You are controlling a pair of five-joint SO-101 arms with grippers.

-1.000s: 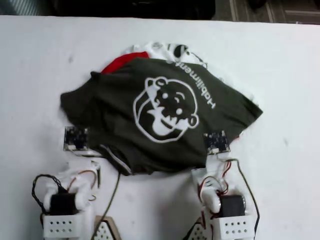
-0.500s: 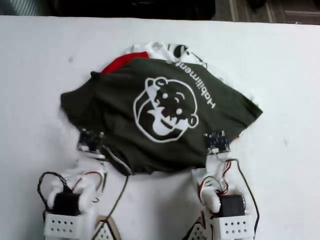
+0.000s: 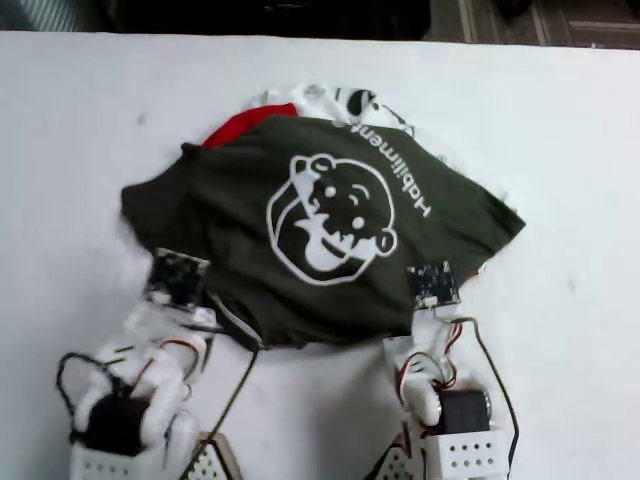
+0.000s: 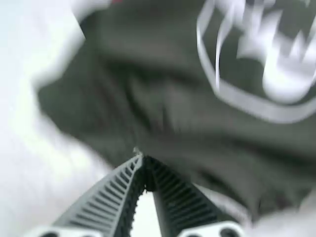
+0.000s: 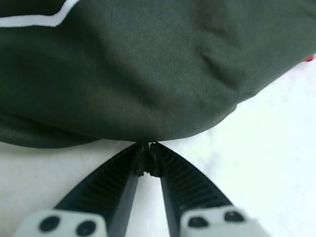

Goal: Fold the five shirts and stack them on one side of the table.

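I'm seeing my left gripper (image 4: 143, 168) moving onto the green shirt (image 3: 330, 230) hem, fingers closed; right gripper (image 5: 146, 158) is closed, touching the hem.

This looks like a robotics lab or a test room rather than a home. A plain white surface (image 3: 560, 120) carries two small robot arms, the left arm (image 3: 140, 390) and the right arm (image 3: 440, 395), standing side by side at its near edge. Their white plastic bases have rows of holes. Loose wires (image 3: 238, 375) and a bare circuit board (image 3: 432, 284) are open to see. A dark shirt (image 3: 330, 230) lies spread over a small heap of other clothes in front of the arms. Beyond the far edge, a grey carpet-like floor (image 3: 540, 20) with pale lines suggests an office-type room.
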